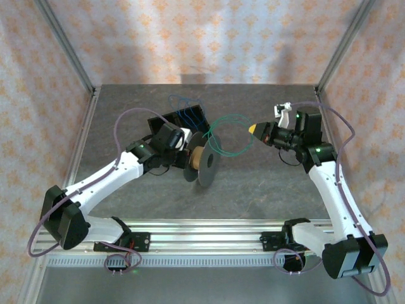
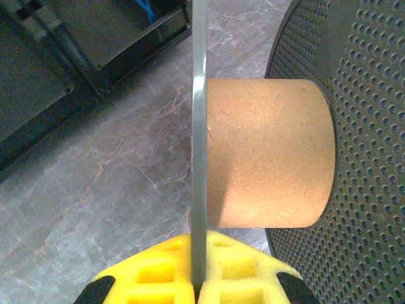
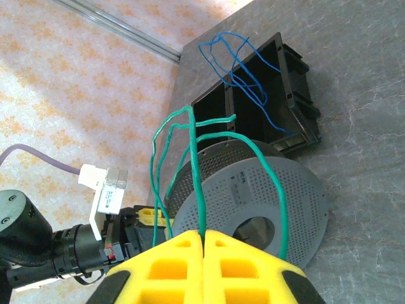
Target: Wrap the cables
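The left gripper (image 2: 199,269) pinches the spool (image 2: 269,152) by its flange, presenting the bare core for winding, while the right gripper (image 3: 204,253) clamps the green cable (image 3: 278,196) looped near the spool; the blue cable (image 3: 243,82) drapes over the black bin (image 3: 299,95) behind.

You've got a grey marbled tabletop (image 1: 253,190) with a black compartmented tray (image 1: 193,116) sitting on it at the far middle, a dark grey spool (image 1: 207,168) on edge just in front of it, rim contact with the surface unclear, and an aluminium rail (image 1: 209,231) along the near edge.
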Motion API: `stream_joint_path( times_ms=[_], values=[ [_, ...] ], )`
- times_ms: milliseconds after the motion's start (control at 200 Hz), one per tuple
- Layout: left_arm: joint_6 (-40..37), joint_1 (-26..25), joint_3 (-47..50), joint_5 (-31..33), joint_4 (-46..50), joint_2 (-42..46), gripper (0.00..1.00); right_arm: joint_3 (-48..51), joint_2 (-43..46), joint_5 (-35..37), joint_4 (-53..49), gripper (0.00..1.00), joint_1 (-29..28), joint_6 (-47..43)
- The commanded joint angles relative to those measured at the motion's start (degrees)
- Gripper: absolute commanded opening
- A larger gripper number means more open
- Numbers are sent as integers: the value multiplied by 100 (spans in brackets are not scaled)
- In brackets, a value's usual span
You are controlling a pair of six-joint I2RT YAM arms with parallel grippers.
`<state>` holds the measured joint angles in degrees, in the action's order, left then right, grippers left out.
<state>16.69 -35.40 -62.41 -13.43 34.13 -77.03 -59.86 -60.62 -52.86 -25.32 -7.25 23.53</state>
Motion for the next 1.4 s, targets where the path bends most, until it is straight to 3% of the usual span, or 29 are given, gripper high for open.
stream_joint_path(
  times_ms=[0, 235, 375, 465, 536, 591, 741, 1036, 1181, 1391],
  values=[
    [-684, -68, -385, 149, -17, -73, 0, -94, -54, -239, -60, 0, -27, -43],
    [-1369, -211, -862, 438, 124, -235, 6, -19, -25, -191, -291, 0, -31, -263],
    [-1574, -270, -1026, 431, 208, -377, 17, 195, 50, -139, -231, 0, -25, -254],
    [-1567, -268, -1005, 469, 217, -456, 33, 272, 47, -128, -206, 0, -24, -279],
    [-1496, -261, -1029, 466, 308, -524, 60, 290, -4, -135, -190, 0, -23, -304],
    [-1415, -262, -983, 430, 278, -515, 75, 273, -60, -161, -187, 0, -23, -318],
    [-1168, -177, -719, 180, -3, -183, 99, 194, -227, -233, -149, 0, -23, -313],
    [-549, 766, -164, -1523, -607, 261, 99, 107, -471, -378, -120, 0, -23, -306],
    [-632, 921, -213, -1792, -535, 111, 99, 38, -621, -441, -165, 0, -23, -301],
    [-989, 906, -724, -1895, 47, -475, 80, -159, -817, -503, -245, 0, -22, -300]
  ],
)
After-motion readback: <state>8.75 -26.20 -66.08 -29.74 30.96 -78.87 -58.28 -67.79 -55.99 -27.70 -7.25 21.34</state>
